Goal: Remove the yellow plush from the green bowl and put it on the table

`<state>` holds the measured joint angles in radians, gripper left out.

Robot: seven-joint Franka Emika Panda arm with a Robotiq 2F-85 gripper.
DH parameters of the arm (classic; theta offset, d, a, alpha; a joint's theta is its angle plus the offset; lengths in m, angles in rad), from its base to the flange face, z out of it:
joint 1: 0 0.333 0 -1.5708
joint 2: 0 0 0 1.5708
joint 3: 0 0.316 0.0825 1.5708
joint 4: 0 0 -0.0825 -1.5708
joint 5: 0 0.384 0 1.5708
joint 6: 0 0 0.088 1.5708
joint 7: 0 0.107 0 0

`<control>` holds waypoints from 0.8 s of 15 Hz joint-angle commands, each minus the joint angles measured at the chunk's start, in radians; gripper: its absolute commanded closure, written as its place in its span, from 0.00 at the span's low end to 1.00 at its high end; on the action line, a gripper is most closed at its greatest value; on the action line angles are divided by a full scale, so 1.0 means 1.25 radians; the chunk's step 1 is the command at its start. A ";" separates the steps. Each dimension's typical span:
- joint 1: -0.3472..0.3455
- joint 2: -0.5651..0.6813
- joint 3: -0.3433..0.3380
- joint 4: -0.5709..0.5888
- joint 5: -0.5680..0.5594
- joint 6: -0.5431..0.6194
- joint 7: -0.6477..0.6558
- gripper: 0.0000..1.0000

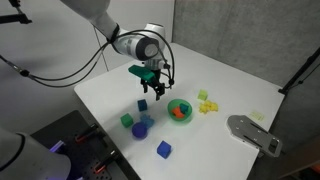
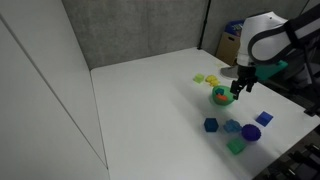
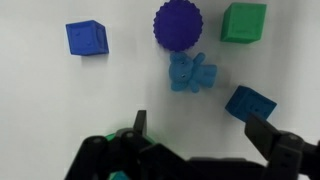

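Fingers (image 3: 262, 138) wide and empty, hovering short of the green bowl (image 1: 181, 102); yellow plush (image 1: 208, 107) lies just beyond it on the tabletop (image 1: 110, 85).

Bowl (image 1: 170, 108) sits on the table (image 1: 230, 75), two small objects (image 1: 180, 113) inside it. Plush (image 1: 208, 106) lies on the table just beside the bowl, outside it, on the side away from the blocks (image 1: 143, 125). Over to the wrist view: ball (image 3: 178, 22) at the top, left cube (image 3: 87, 38) and right cube (image 3: 243, 20) flanking it, figure (image 3: 190, 73) just below the ball, lower cube (image 3: 251, 102) off to the figure's lower right.
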<state>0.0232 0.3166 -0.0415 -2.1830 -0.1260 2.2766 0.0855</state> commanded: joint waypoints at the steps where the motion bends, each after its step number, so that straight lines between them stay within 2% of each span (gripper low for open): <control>1: 0.010 -0.169 0.008 -0.103 0.009 -0.056 0.040 0.00; 5: 0.013 -0.313 0.027 -0.142 0.005 -0.147 0.071 0.00; 8: 0.007 -0.381 0.040 -0.150 0.011 -0.199 0.083 0.00; 9: 0.006 -0.395 0.044 -0.152 0.008 -0.210 0.092 0.00; 10: 0.003 -0.351 0.042 -0.129 0.001 -0.192 0.068 0.00; 12: 0.003 -0.366 0.044 -0.133 0.002 -0.197 0.069 0.00</control>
<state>0.0390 -0.1413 0.0023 -2.3503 -0.1260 2.0324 0.1733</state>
